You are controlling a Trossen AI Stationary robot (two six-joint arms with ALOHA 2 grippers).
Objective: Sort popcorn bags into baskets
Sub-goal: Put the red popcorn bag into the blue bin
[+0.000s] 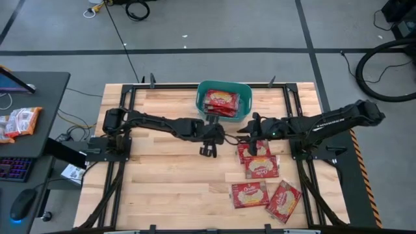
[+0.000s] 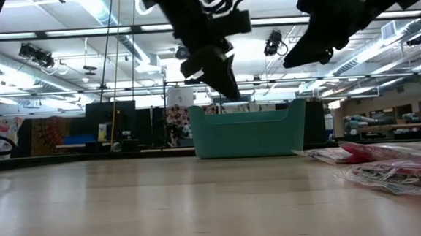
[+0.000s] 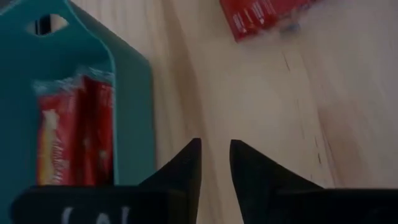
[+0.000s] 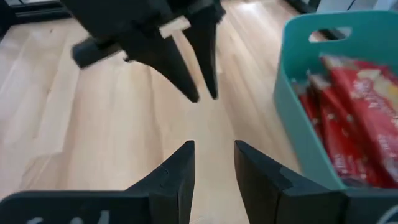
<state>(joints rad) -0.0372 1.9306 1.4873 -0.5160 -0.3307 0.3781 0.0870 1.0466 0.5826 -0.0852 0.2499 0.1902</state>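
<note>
The teal basket [image 1: 224, 97] stands at the table's far middle with several red popcorn bags [image 1: 221, 102] lying inside; it also shows in the low view [image 2: 248, 130]. Several more red bags lie flat on the wood at the right: [image 1: 250, 151], [image 1: 261, 168], [image 1: 250, 194]. My left gripper [image 1: 208, 151] hovers in front of the basket, clear of the table [image 2: 227, 88], its fingers a narrow gap apart [image 3: 215, 163] and empty. My right gripper [image 1: 252, 130] hovers just right of it, above the nearest bags, narrowly open and empty [image 4: 214, 163].
A fourth loose bag [image 1: 284, 200] lies near the front right. Bare wood [image 1: 162, 182] stretches left and in front of the grippers. The two grippers are close together; my left one shows right ahead in the right wrist view [image 4: 199, 93]. A desk [image 1: 26, 130] stands left of the table.
</note>
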